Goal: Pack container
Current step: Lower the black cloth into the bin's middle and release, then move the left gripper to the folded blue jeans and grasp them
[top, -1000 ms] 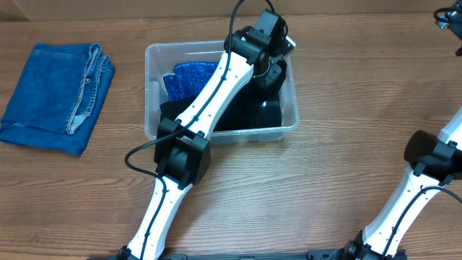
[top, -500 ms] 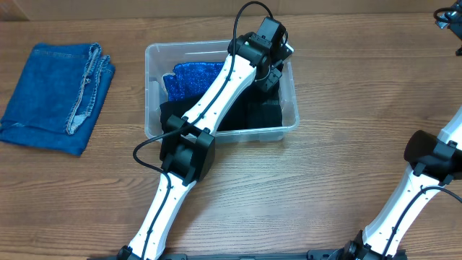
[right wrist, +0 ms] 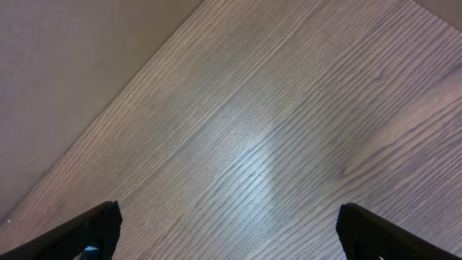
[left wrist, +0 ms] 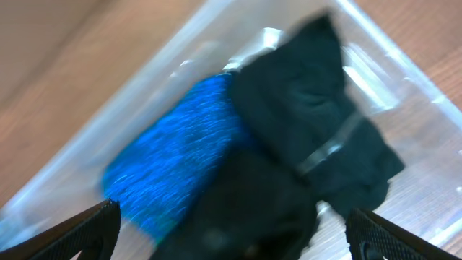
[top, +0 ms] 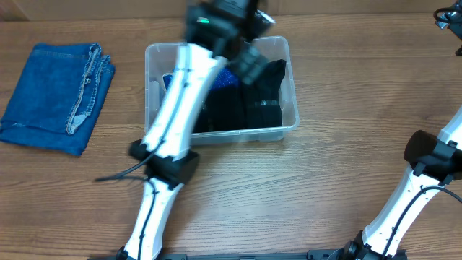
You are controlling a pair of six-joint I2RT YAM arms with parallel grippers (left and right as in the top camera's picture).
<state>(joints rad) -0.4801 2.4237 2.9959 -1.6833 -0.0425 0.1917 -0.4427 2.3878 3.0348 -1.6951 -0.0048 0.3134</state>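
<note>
Blur smears the left arm (top: 177, 101) over the container (top: 253, 135); left fingers (left wrist: 90, 230) and right fingers (right wrist: 90, 230) gape empty.

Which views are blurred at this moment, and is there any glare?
Overhead: the left arm is smeared down to its elbow, below the container; all else sharp. Left wrist: the whole frame is motion-blurred, blue cloth and black garment streaked. Right wrist: crisp wood grain, with a soft glare patch on the table.
</note>
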